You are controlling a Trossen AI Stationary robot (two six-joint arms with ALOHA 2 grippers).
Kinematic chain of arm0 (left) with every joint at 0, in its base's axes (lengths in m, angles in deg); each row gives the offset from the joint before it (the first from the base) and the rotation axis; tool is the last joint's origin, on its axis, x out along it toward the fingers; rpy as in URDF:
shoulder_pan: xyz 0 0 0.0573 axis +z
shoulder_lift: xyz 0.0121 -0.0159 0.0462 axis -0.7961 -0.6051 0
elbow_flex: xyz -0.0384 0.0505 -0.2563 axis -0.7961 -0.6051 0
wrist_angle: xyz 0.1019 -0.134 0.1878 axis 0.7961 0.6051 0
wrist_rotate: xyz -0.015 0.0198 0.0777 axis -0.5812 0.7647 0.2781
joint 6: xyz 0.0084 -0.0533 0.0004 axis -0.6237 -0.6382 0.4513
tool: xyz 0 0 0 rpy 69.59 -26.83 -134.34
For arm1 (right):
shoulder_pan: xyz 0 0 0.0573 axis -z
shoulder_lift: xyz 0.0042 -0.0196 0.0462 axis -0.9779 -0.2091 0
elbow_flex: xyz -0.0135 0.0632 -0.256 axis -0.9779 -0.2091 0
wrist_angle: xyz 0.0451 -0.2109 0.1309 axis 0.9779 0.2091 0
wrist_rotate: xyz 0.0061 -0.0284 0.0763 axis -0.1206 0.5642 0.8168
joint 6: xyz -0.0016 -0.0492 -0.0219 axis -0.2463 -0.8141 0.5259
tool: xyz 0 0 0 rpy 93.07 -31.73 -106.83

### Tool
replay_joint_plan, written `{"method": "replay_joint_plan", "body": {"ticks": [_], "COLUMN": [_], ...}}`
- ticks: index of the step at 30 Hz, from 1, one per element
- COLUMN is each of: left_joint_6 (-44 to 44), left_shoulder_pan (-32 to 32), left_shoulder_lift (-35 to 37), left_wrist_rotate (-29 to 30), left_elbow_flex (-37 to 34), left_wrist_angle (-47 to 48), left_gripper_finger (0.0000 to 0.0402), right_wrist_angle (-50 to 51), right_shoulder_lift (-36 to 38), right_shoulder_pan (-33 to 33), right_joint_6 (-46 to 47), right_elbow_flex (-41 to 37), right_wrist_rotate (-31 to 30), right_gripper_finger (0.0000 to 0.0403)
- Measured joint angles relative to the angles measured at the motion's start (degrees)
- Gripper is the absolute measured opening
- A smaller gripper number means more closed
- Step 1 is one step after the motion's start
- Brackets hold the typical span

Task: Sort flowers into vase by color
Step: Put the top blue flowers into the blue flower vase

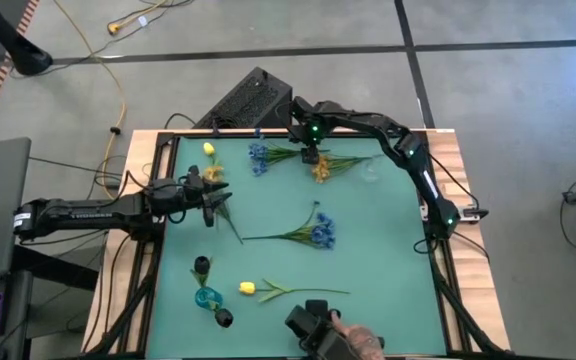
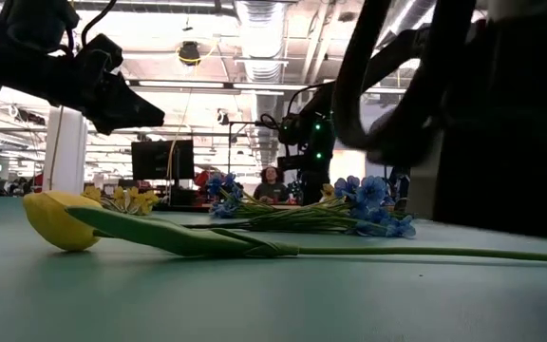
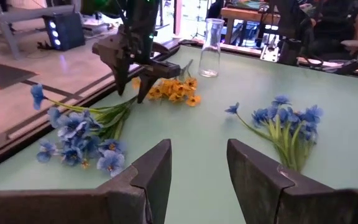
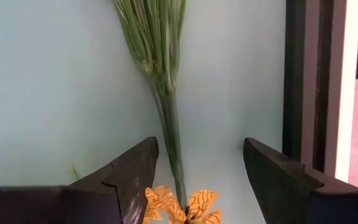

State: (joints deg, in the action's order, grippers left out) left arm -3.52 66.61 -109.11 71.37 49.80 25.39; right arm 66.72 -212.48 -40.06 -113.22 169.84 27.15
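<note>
My right gripper (image 1: 310, 152) is open and hovers at the far side of the mat, pointing down. In its wrist view the gripper (image 4: 197, 180) has a finger on either side of the green stem (image 4: 166, 106) of a blue bunch without touching it. The blue flowers lie just left of it. My left gripper (image 1: 213, 200) is open and empty above the mat's left part. A second blue bunch (image 1: 318, 232) lies mid-mat and a yellow tulip (image 1: 248, 288) lies near the front. A clear glass vase (image 3: 212, 38) stands upright at the far right.
A yellow bud (image 1: 209, 149) lies far left. A dark-headed flower (image 1: 201, 265), a small teal vase (image 1: 206, 296) and another dark head (image 1: 224, 318) sit near the front left. A person's hand holding a black device (image 1: 328, 330) reaches over the near edge.
</note>
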Motion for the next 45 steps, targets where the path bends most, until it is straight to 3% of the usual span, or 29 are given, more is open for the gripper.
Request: {"method": "replay_joint_plan", "body": {"ticks": [6, 13, 19, 26, 29, 36, 45], "left_joint_6": [0.60, 0.59, 0.59, 0.57, 0.52, -0.87, -2.60], "left_shoulder_pan": [0.02, 0.00, 0.00, 0.01, 0.00, 0.00, 0.00], "left_shoulder_lift": [0.01, 0.00, 0.02, 0.00, 0.01, 0.01, 0.02], "left_wrist_rotate": [1.04, 1.08, 1.08, 0.34, -0.15, -0.16, -2.04], "left_elbow_flex": [0.00, 0.00, 0.00, 0.00, 0.00, 0.00, 0.00], "left_wrist_angle": [-0.39, -0.39, -0.39, -0.39, -0.39, -0.37, -0.39], "left_gripper_finger": [0.0143, 0.0143, 0.0143, 0.0143, 0.0143, 0.0143, 0.0143], "right_wrist_angle": [0.17, 3.97, 7.70, 8.14, 8.48, 13.83, 14.66], "right_shoulder_lift": [0.34, 0.46, 0.22, 0.33, 0.33, 0.62, -2.55], "right_shoulder_pan": [-1.10, -1.86, -1.89, 0.32, 1.21, 0.97, -1.64], "right_joint_6": [-1.06, -1.25, 0.39, 8.03, 11.38, 15.07, 8.38], "right_elbow_flex": [-0.14, 1.45, 6.38, 15.68, 19.81, 23.26, 23.18], "right_wrist_rotate": [0.00, 0.57, 7.75, 23.46, 27.37, 27.60, 17.52], "right_gripper_finger": [0.0222, 0.0108, 0.0025, 0.0024, 0.0028, 0.0024, 0.0122]}}
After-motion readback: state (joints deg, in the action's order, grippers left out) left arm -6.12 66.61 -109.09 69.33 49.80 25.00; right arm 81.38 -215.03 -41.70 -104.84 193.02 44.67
